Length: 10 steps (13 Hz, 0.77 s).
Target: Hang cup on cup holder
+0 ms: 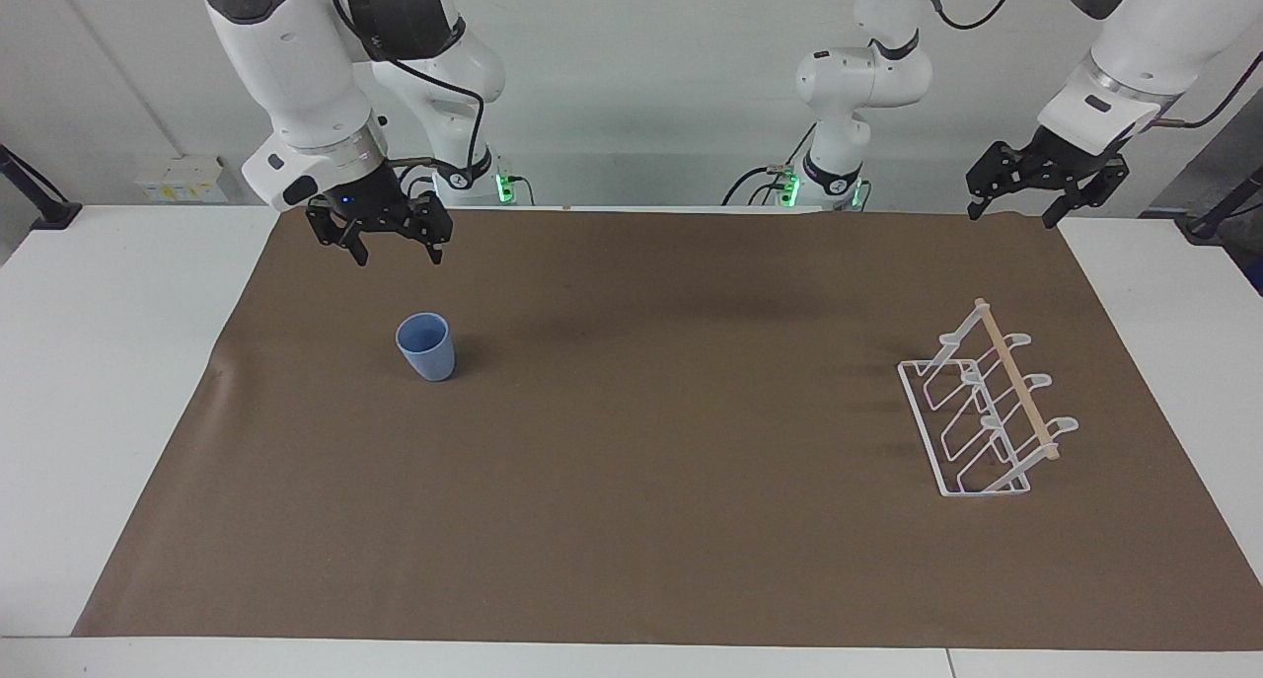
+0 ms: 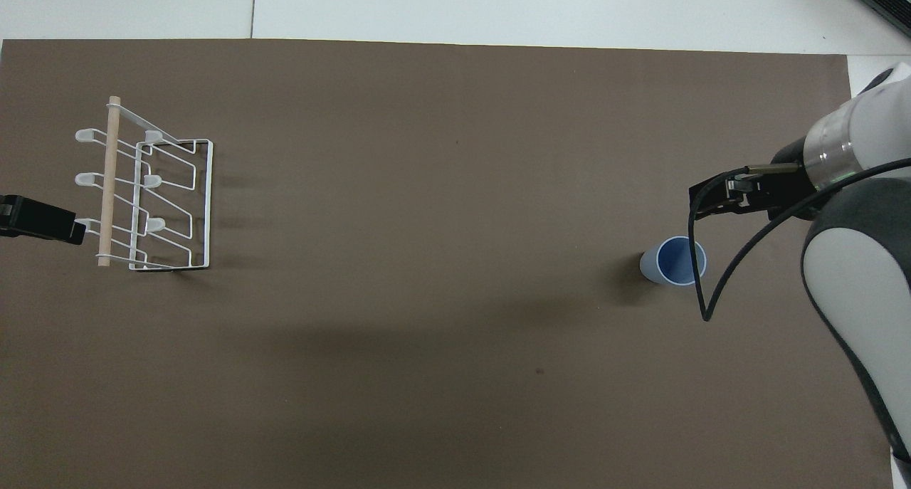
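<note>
Smooth plastic cup (image 1: 426,346), wooden-rodded wire rack (image 1: 987,402)

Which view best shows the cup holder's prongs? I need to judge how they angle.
The facing view: the cup holder shows its looped prongs rising to the wooden rod. The overhead view flattens it, so the slant is lost.

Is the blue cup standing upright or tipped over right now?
Upright. The cup stands on its narrow base on the brown mat, its open mouth facing up; the overhead view looks straight into it, and it appears empty.

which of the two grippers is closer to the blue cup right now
The right gripper, open, hangs over the mat near the cup. The left gripper, also open, waits up by the cup holder end.
</note>
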### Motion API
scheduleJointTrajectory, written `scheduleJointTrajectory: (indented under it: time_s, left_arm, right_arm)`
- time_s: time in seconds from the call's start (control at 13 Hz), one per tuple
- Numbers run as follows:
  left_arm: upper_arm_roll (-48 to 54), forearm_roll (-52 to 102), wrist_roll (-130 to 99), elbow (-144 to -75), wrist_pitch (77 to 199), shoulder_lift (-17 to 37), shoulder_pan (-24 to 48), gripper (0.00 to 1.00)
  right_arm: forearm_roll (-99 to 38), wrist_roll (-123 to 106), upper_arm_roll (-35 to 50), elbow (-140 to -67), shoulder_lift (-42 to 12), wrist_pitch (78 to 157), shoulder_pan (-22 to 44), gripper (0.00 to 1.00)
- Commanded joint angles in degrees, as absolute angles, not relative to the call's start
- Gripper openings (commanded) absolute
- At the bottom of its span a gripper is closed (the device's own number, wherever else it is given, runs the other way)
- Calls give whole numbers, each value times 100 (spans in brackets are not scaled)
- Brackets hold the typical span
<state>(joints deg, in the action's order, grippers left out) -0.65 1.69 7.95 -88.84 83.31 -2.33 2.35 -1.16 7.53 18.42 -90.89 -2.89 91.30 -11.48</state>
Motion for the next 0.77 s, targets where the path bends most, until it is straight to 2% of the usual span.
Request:
scheduleJointTrajectory:
  time_s: [0.0, 0.69]
  left_arm:
    - [-35, 88, 835, -9009, 8359, -360, 219, 100]
    - [-35, 79, 861, -9009, 8376, -369, 255, 100]
  right_arm:
    - [-264, 686, 1872, -9290, -158, 9255, -1230, 100]
    - [-264, 686, 1872, -9308, -149, 9255, -1230, 100]
